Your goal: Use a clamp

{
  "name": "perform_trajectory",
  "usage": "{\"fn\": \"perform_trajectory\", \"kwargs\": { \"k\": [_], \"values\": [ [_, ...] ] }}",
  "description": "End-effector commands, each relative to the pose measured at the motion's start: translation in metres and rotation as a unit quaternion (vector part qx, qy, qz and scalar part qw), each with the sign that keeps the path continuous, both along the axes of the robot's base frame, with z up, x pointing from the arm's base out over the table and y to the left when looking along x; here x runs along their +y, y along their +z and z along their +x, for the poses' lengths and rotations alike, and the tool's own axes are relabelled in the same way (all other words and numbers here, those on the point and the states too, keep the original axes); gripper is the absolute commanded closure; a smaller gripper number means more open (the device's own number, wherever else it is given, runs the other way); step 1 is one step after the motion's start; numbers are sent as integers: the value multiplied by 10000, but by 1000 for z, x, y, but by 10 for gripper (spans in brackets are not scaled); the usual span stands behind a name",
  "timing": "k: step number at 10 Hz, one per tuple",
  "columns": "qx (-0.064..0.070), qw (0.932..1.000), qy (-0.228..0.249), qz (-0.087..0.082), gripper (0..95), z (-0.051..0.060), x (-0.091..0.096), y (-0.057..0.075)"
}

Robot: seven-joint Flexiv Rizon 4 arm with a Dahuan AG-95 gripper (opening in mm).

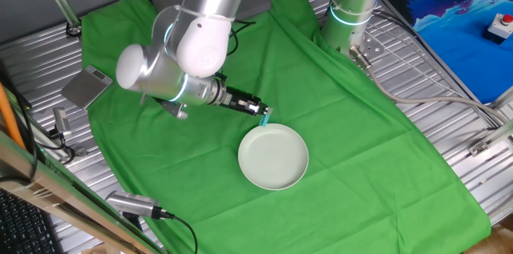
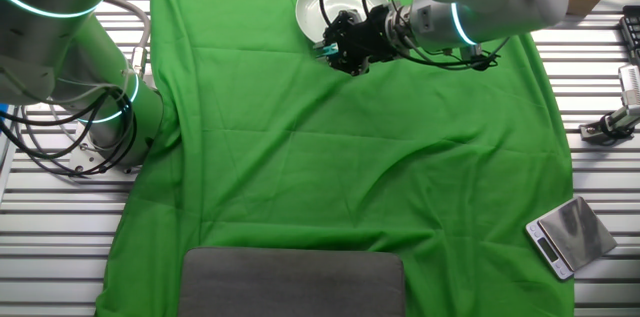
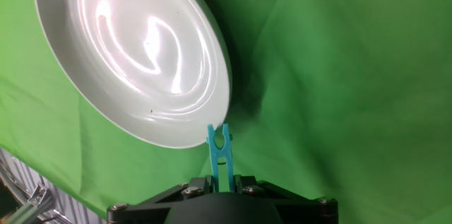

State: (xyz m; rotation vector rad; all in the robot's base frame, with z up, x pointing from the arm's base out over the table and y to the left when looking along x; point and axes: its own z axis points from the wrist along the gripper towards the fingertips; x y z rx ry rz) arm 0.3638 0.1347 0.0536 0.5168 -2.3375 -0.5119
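- In one fixed view, from the left of the frame: a small grey scale [image 1: 86, 86] lies at the left edge of the green cloth [image 1: 361, 134], then the silver arm [image 1: 188, 42] reaches down from the top centre, and its gripper [image 1: 258, 111] ends just above the upper left rim of the white plate [image 1: 273, 156] at centre.
- The hand view alone shows the grip closely: the teal clamp [image 3: 221, 155] stands up from between the dark fingers [image 3: 244, 184] at bottom centre, which are closed tight on its lower part.
- The other fixed view alone shows a grey mat [image 2: 293, 282] at the bottom centre and the scale [image 2: 570, 235] at lower right; there the gripper [image 2: 330, 49] sits at top centre, at the near rim of the plate [image 2: 325, 2], with the clamp [image 2: 322, 50] only a teal speck.
- In one fixed view the clamp [image 1: 264, 117] is likewise a small teal sliver at the gripper tip.
- The clamp is slim, with a forked upper end; in the hand view that fork reaches the plate [image 3: 134, 54] at its lower rim. Whether it touches or straddles the rim, I cannot tell.
- The plate's glossy face shows bright reflections and holds nothing.
- Open green cloth [image 3: 353, 61] fills the right of the hand view; in one fixed view the cloth lies bare right of and below the plate, up to the slatted metal table [image 1: 465, 166] at the frame's right edge.
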Motion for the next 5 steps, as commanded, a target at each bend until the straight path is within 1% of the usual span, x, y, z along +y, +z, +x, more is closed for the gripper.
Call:
{"fn": "perform_trajectory", "kwargs": {
  "k": [1, 3, 5],
  "values": [
    [-10, 10000, 29, 20, 950, -1, 0, 0],
    [-36, 9999, 101, 81, 950, -1, 0, 0],
    [-37, 9999, 110, 87, 950, -1, 0, 0]
  ]
}}
